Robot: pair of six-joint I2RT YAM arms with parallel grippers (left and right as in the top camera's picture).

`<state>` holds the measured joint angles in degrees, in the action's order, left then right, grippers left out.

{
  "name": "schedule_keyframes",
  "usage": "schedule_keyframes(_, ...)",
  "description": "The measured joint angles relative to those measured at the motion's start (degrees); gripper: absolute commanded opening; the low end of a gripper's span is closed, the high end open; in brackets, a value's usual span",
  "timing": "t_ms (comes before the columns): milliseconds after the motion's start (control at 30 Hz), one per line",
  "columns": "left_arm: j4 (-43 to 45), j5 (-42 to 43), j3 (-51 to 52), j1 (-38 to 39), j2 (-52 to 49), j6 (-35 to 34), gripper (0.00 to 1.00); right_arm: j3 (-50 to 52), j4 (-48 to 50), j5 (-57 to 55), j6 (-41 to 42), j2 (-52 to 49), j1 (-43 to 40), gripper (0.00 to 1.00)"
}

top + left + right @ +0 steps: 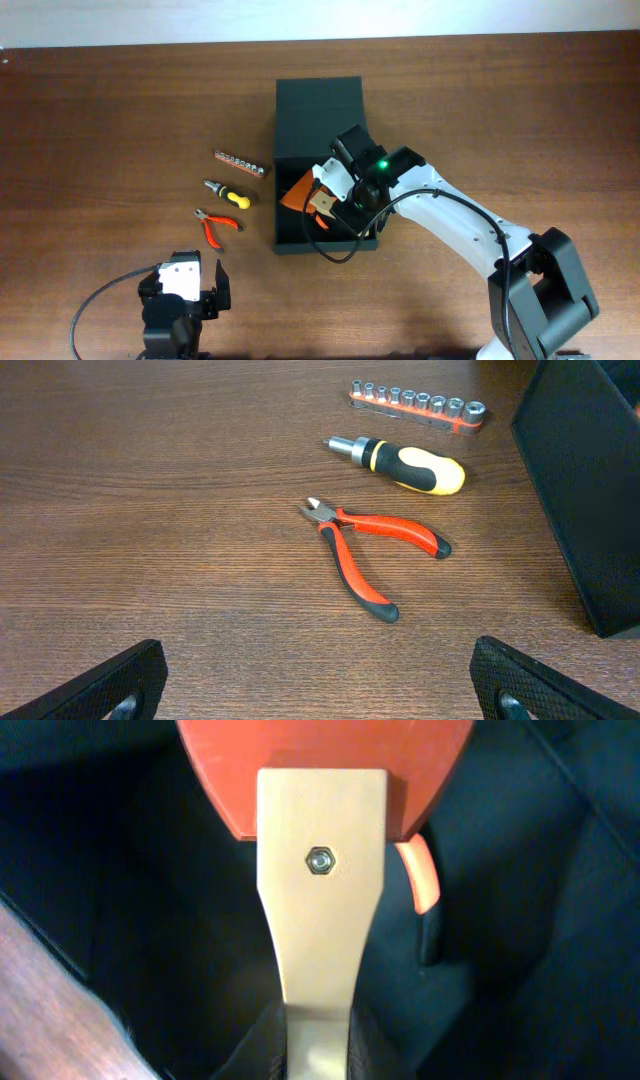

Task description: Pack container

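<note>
The dark green-black container [318, 105] sits open at the table's middle, its flap lid laid back. My right gripper [345, 200] is over the container's front half, shut on the tan wooden handle [320, 900] of an orange-bladed tool [300, 190] that hangs inside the box. The orange blade [320, 770] fills the top of the right wrist view. Another orange-and-black piece [425, 900] lies on the container floor beside it. My left gripper [320, 695] is open and empty near the front edge, short of the red pliers [370, 550].
Left of the container lie a socket-bit rail [241, 163], a yellow-black screwdriver [228, 192] and the red pliers [217, 226]. The container's side wall [590, 490] stands at the right in the left wrist view.
</note>
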<state>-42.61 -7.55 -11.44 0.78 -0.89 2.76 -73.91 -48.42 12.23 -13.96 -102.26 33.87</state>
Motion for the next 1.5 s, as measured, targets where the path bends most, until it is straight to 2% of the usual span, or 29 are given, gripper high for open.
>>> schedule_keyframes(167,-0.02,0.0,0.0,0.0,0.0,0.0,0.99,0.0,0.22,0.04,0.15,0.0,0.0,0.33)
schedule_keyframes(267,-0.02,0.0,0.0,0.0,0.0,-0.02,0.99,0.0,0.26,0.09,0.2,0.0,0.0,0.49)
schedule_keyframes(333,-0.02,0.0,0.0,0.0,0.0,0.0,0.99,0.0,0.17,0.11,0.28,0.0,0.0,0.63)
schedule_keyframes(433,-0.02,0.0,0.0,0.0,0.0,0.0,0.99,-0.37,-1.31,0.39,0.81,0.02,0.0,0.99)
schedule_keyframes(567,-0.02,-0.02,0.0,0.0,0.0,0.0,0.99,-3.61,-4.63,0.52,1.66,1.84,0.0,0.99)
schedule_keyframes(667,-0.02,0.0,0.0,0.0,0.0,0.0,0.99,-6.19,-5.46,0.61,2.08,7.26,0.0,0.99)
schedule_keyframes(1000,0.0,0.0,0.0,0.0,0.0,-0.02,0.99,-7.91,-12.48,-5.73,4.92,43.19,0.0,0.99)
schedule_keyframes(1200,0.02,0.0,0.0,0.0,0.04,-0.02,0.99,1.18,-15.87,-9.27,5.53,62.34,0.0,0.99)
schedule_keyframes(1500,0.0,0.0,0.04,0.0,0.04,-0.02,0.99,19.1,-16.76,-8.11,13.4,84.3,0.0,0.99)
